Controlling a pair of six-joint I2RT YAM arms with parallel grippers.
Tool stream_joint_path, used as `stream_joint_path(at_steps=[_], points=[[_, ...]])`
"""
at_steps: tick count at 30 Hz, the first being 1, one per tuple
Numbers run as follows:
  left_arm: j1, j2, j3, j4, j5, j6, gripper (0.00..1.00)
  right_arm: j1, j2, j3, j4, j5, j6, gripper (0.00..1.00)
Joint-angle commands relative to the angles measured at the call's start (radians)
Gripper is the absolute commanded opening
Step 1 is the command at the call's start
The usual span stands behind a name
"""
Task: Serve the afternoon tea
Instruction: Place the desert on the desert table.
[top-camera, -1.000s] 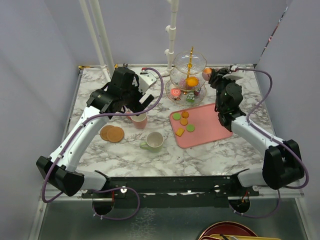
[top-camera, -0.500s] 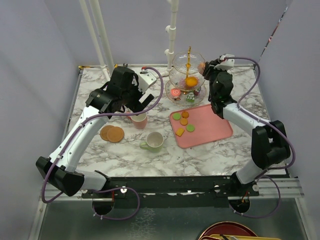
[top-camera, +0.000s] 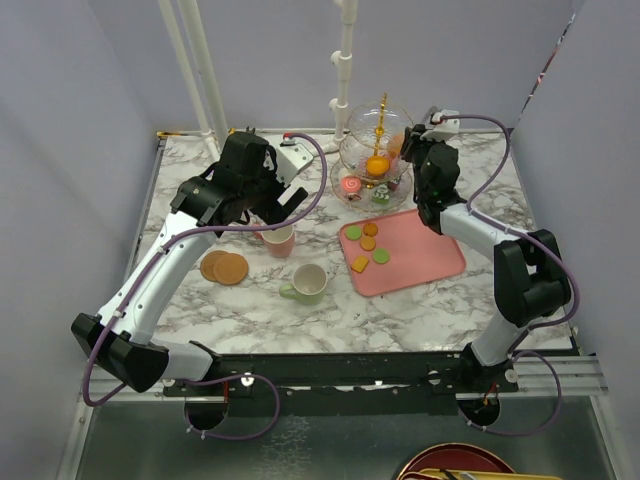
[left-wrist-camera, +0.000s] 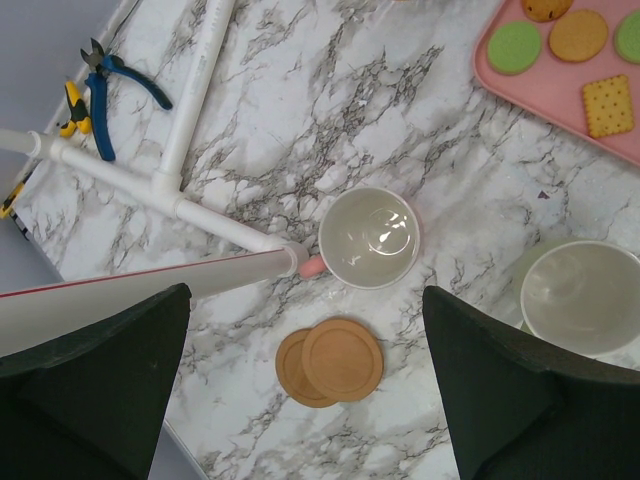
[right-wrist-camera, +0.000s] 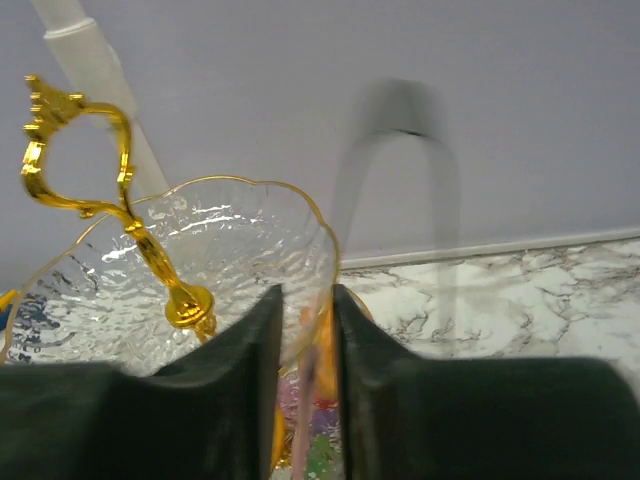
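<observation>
The three-tier glass stand (top-camera: 378, 150) with its gold stem (right-wrist-camera: 130, 220) rises at the back of the table, small cakes on its lower tiers. My right gripper (top-camera: 407, 147) is at the top tier's right rim, its fingers (right-wrist-camera: 305, 305) closing on a small orange-pink macaron that shows blurred through the glass. My left gripper (top-camera: 262, 212) hangs open above the pink mug (left-wrist-camera: 368, 238) and the two overlapping brown coasters (left-wrist-camera: 335, 362), with nothing between its fingers (left-wrist-camera: 305, 330). The pale-green mug (left-wrist-camera: 585, 297) stands to the right of the coasters.
A pink tray (top-camera: 440, 255) in front of the stand carries several green and orange biscuits (top-camera: 368, 243). White pipes (left-wrist-camera: 190, 130) and blue-and-yellow pliers (left-wrist-camera: 100, 100) lie at the table's back left. A white pole (top-camera: 345, 60) rises behind the stand.
My right gripper has swung left and down from beside the stand to the top tier's rim, with the macaron at its fingertips. The left arm has stayed still.
</observation>
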Motion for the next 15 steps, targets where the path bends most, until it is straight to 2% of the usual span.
stream_joint_path(at_steps=[1,4,7,12,15], points=[[0.006,0.007,0.017,-0.015,0.022,0.004,0.99,0.002,0.006,-0.033,0.053,-0.059,-0.001,0.27],[0.007,0.012,0.016,-0.013,0.024,0.004,0.99,-0.001,-0.007,-0.06,0.068,-0.045,-0.005,0.34],[0.006,0.017,0.019,-0.012,0.026,0.001,0.99,-0.006,-0.021,-0.077,0.074,-0.04,-0.003,0.35],[0.007,0.018,0.02,-0.011,0.026,-0.001,0.99,-0.012,-0.083,-0.119,0.084,-0.037,0.005,0.33],[0.008,0.018,0.016,-0.011,0.026,-0.002,0.99,-0.014,-0.139,-0.149,0.082,-0.037,0.008,0.27]])
